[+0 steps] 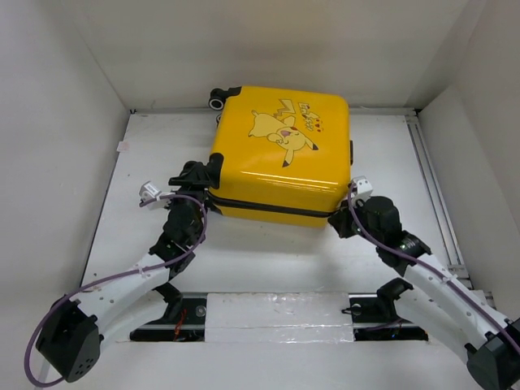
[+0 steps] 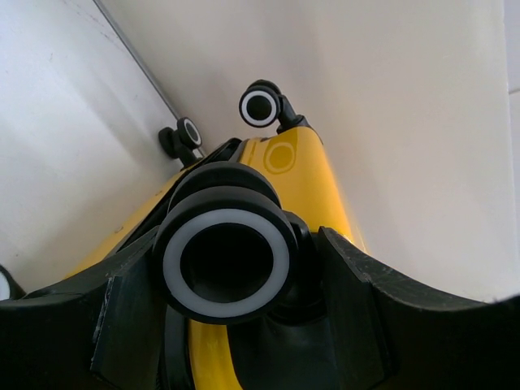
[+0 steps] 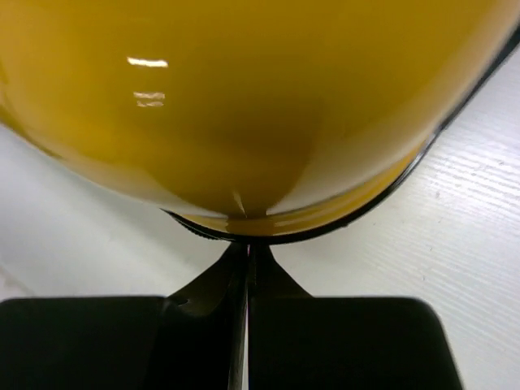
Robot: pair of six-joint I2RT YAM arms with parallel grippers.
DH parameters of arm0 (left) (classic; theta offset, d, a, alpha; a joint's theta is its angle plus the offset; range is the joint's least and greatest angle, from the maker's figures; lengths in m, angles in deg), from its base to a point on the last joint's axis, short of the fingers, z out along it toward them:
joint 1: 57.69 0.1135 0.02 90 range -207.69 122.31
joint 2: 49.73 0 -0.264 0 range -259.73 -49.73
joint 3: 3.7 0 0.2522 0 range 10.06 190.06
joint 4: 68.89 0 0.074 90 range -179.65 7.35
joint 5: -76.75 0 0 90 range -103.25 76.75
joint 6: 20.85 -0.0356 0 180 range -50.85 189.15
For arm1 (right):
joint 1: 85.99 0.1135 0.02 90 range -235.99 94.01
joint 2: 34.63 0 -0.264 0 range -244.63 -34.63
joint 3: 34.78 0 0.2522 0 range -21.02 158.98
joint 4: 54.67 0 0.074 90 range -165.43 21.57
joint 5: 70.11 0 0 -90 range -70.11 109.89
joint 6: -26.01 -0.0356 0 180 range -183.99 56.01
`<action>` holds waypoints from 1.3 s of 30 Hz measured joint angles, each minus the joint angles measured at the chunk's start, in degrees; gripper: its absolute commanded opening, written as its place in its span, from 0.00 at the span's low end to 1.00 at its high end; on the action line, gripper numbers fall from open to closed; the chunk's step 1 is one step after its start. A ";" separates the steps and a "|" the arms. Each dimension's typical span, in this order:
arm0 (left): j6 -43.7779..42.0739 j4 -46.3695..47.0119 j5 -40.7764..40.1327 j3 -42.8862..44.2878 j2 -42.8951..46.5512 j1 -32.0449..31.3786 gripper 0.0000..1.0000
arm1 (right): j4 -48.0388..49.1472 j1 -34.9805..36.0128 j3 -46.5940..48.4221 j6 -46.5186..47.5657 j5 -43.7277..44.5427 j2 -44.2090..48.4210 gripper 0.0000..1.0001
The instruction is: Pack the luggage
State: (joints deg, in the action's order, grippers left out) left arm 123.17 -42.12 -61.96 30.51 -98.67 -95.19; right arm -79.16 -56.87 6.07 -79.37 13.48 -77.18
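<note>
Left wrist, luggage [image 2: 296,175] wheel [image 2: 223,264] gripped in left claw [image 2: 236,276]

One suitcase [image 1: 280,158], two claws [image 1: 205,172] [image 1: 337,219].

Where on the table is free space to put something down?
Bare table lies before the luggage, between the arms, and along its left and right sides. Crowded at its near corners: left hand, right hand.

The left arm [image 1: 122,286] and right arm [image 1: 445,286] have white links, black joints, and a purple cable [image 1: 81,288] each, reaching what may be a white wrist unit [image 1: 150,192].
</note>
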 measured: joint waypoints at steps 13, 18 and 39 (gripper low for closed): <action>-0.90 -2.73 -3.67 0.13 0.72 -1.40 0.00 | -7.13 6.82 4.13 -1.99 -1.03 -4.00 0.00; -1.75 -4.74 12.63 -0.85 -5.86 -14.80 0.00 | 3.10 11.28 9.09 -2.78 -1.64 -18.23 0.00; -1.05 -15.19 17.09 5.95 -1.31 0.83 0.95 | 9.35 8.41 -0.37 -6.54 3.34 -5.40 0.00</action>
State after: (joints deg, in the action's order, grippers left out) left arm 122.12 -57.31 -44.87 36.45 -99.99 -94.36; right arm -69.80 -48.45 5.70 -85.90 16.82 -82.58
